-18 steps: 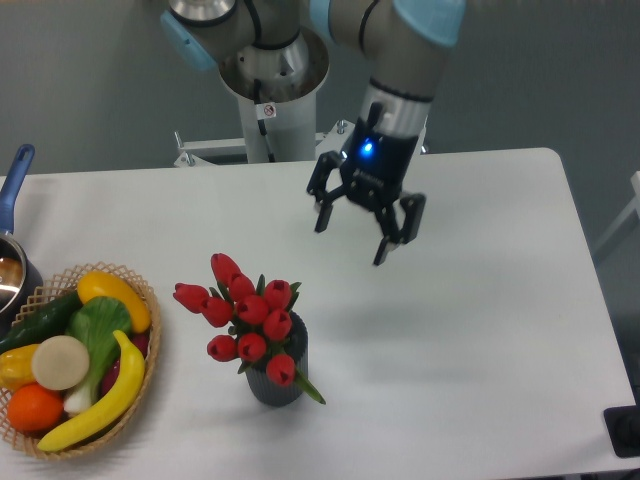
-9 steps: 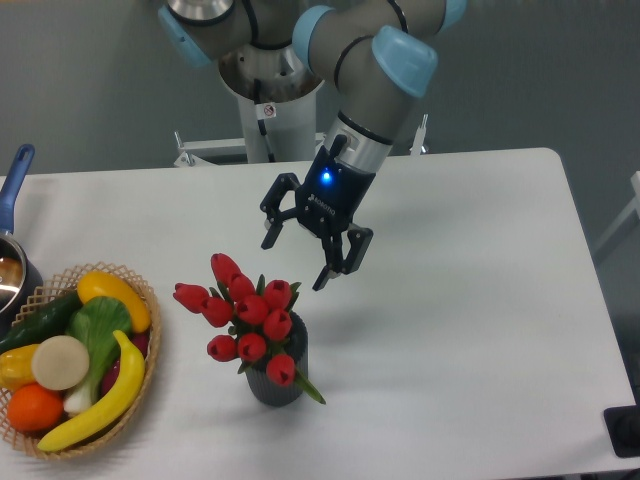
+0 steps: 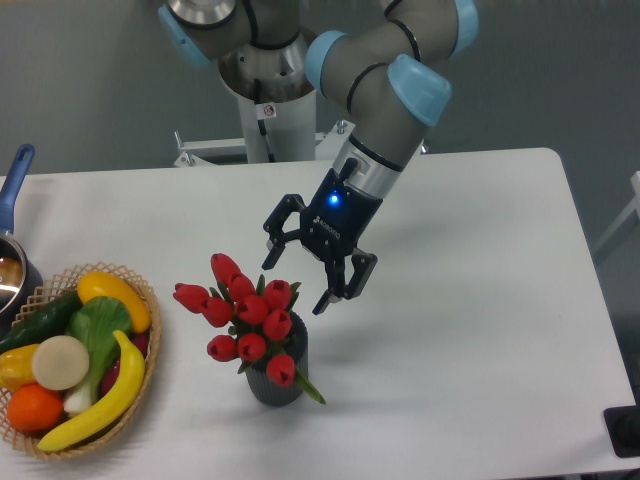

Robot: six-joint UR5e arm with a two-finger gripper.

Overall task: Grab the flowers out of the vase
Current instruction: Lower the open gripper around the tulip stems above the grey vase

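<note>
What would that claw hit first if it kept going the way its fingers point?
Probably the red flowers in the vase: the open gripper points down and left, just beside the buds. Depth is unclear, so it might meet the table instead.

The tool [image 3: 295, 284], jaws spread, hangs just above the flowers [image 3: 245, 312] in the vase [image 3: 277, 381].

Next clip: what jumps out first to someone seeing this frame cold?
The red flowers in the dark vase at front centre of the white table. Just above and to their right hangs the open gripper, blue light glowing. At the left edge sits a basket of colourful fruit and vegetables.
</note>
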